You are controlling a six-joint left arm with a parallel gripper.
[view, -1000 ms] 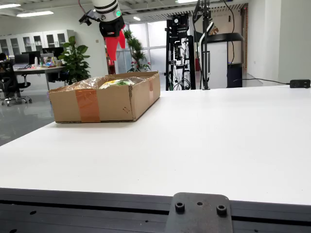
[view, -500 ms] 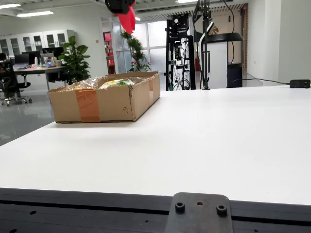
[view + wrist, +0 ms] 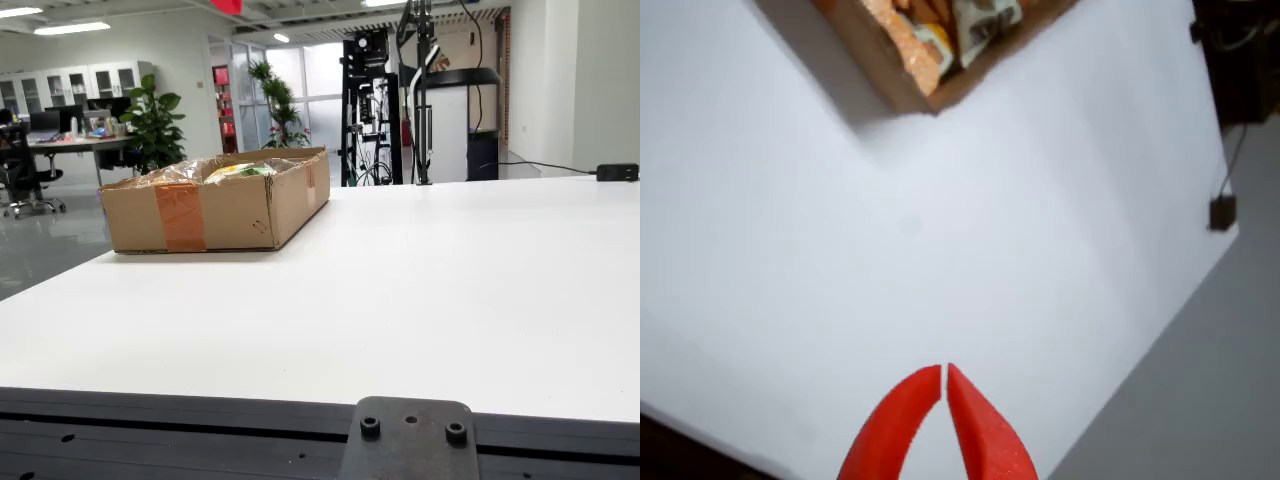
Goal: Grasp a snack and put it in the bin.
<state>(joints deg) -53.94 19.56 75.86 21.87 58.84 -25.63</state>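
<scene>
In the side view a cardboard box point(image 3: 215, 205) with orange tape sits on the white table at the left, with snack packets point(image 3: 240, 171) showing above its rim. The view that rides on the gripper looks down from high above the table: the box corner point(image 3: 925, 95) is at the top edge, with orange and yellow-green snack packets point(image 3: 940, 30) inside. My red gripper point(image 3: 944, 378) is at the bottom centre, its fingertips together with nothing between them, well apart from the box. The gripper does not appear in the side view.
The white table point(image 3: 450, 290) stretches wide; its far edge runs diagonally at the right of the gripper's view, with grey floor beyond. A small black adapter point(image 3: 1222, 212) with a cable lies near that edge. Black equipment racks point(image 3: 375, 110) stand behind the table.
</scene>
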